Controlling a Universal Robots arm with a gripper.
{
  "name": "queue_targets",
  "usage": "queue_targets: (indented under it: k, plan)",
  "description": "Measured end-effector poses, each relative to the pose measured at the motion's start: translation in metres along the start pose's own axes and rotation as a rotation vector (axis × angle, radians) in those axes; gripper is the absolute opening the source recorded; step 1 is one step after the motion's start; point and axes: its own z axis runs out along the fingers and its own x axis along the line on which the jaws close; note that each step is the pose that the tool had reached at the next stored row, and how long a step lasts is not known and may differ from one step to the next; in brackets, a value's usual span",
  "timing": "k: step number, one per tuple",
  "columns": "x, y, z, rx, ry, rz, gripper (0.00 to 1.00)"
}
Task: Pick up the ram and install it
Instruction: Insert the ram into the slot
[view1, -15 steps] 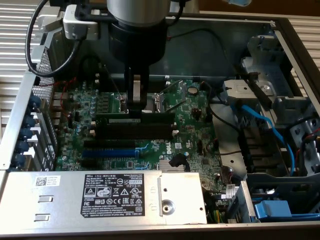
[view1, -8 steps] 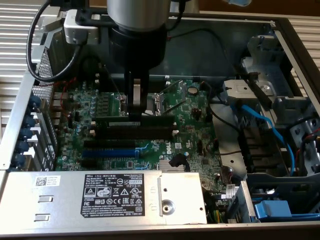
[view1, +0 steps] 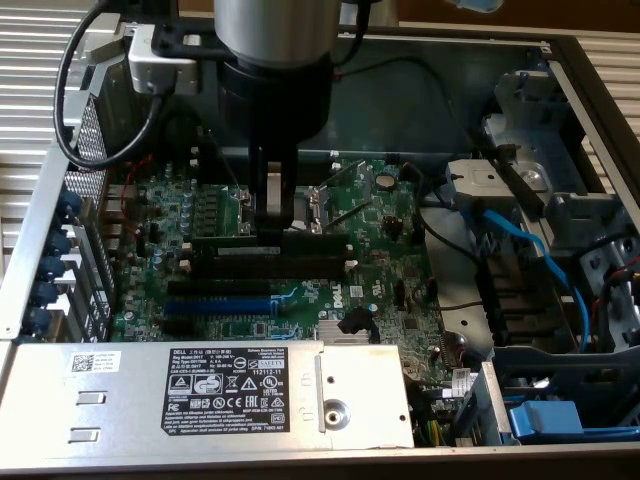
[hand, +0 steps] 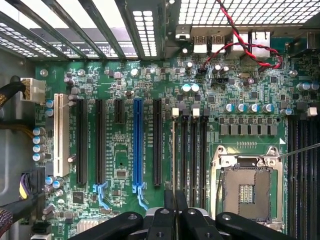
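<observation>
Two jaws of my pincer (view1: 273, 222) stand nearly closed, pinching the top edge of the ram (view1: 230, 241), a long thin green circuit-board stick with a white label. It stands edge-on at the long black memory slots (view1: 300, 266); whether it is seated I cannot tell. I judge it light, stiff and fragile, best held mid-length by its bare edges. The square silver processor socket (view1: 340, 200) crowds one side and the blue expansion slot (view1: 215, 303) lies beyond the other, so free room is overhead.
</observation>
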Motion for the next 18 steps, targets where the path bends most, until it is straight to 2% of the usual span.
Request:
queue_targets:
  k: [8, 18]
  plan:
    - [-0.0003, -0.0004, 0.001, -0.0132, 0.0003, -0.005, 0.12]
    - [-0.0005, -0.0039, 0.0033, -0.0152, 0.0002, -0.008, 0.12]
